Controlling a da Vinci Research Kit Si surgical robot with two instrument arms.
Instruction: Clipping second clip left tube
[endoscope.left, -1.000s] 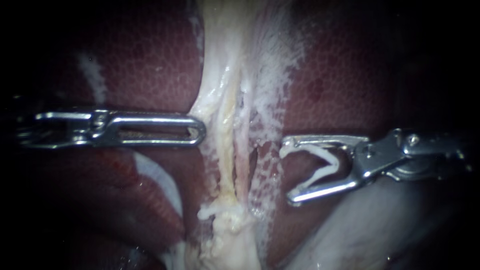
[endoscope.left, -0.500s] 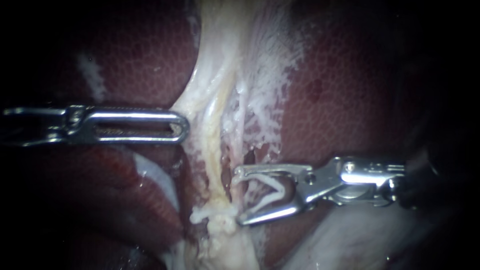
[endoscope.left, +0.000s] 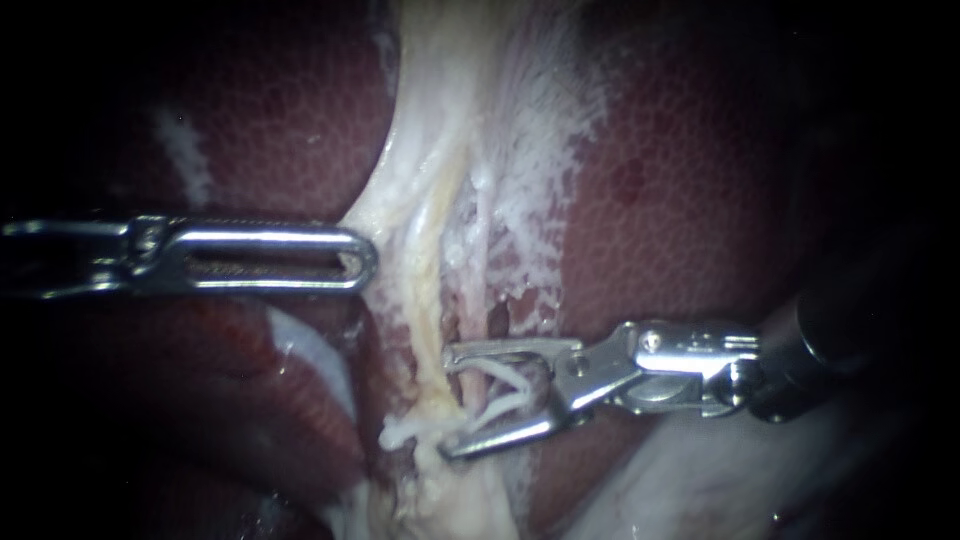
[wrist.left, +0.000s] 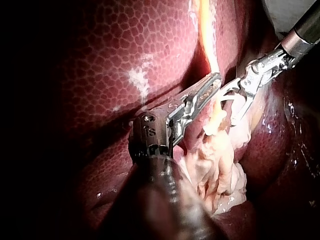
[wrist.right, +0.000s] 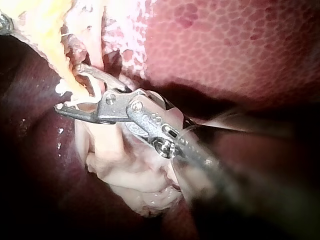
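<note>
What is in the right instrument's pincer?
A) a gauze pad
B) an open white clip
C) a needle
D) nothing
B: the endoscope view shows a V-shaped white clip sitting open in the right instrument, touched by both sides of its pincer.

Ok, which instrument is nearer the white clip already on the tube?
Right. The right instrument, jaws holding a loaded clip, reaches just the right edge of the tube by the placed clip, lower tip almost touching. The left instrument grips pale tissue farther up.
</note>
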